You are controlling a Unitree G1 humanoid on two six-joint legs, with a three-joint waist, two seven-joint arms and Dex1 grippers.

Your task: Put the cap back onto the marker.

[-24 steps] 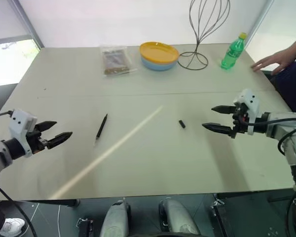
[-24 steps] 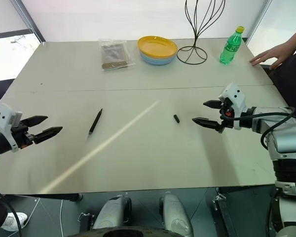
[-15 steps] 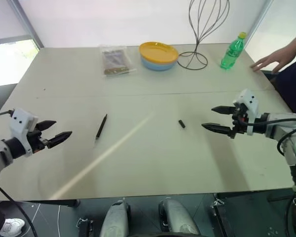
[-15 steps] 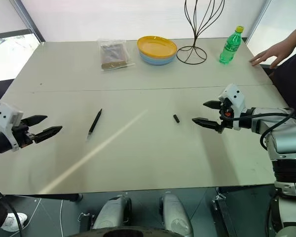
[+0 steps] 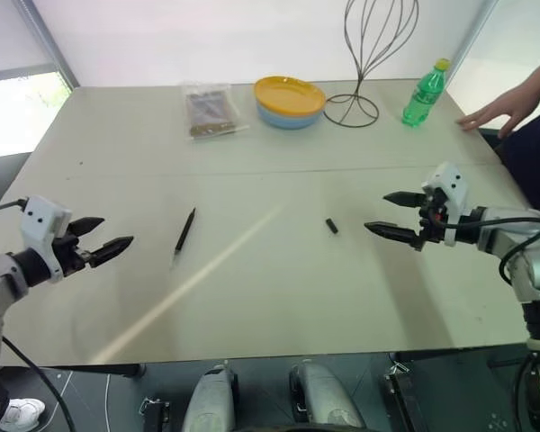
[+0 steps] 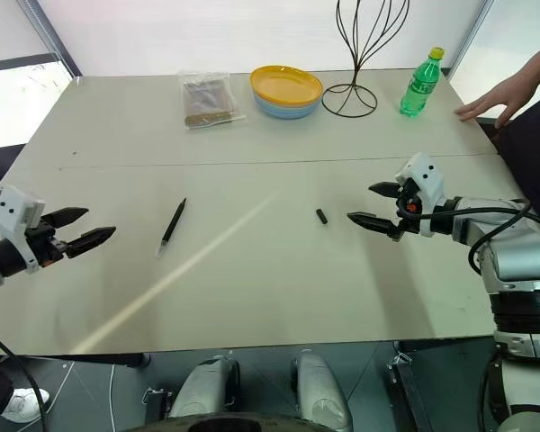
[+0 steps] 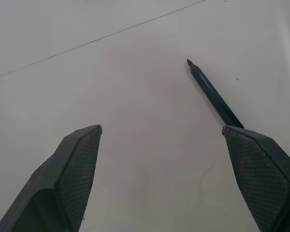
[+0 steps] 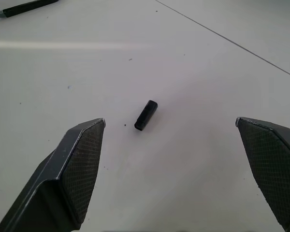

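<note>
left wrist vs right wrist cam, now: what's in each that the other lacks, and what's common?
Left wrist view alone: the left gripper, fingers wide apart and empty, with most of the marker's length lying on the table ahead of it, pointed tip away from the gripper.

Right wrist view alone: the right gripper, open and empty, and the cap lying on its side ahead of it between the fingers' lines, touching neither.

Both: the pale table with its seam line, and the marker, which also shows in the right wrist view.
</note>
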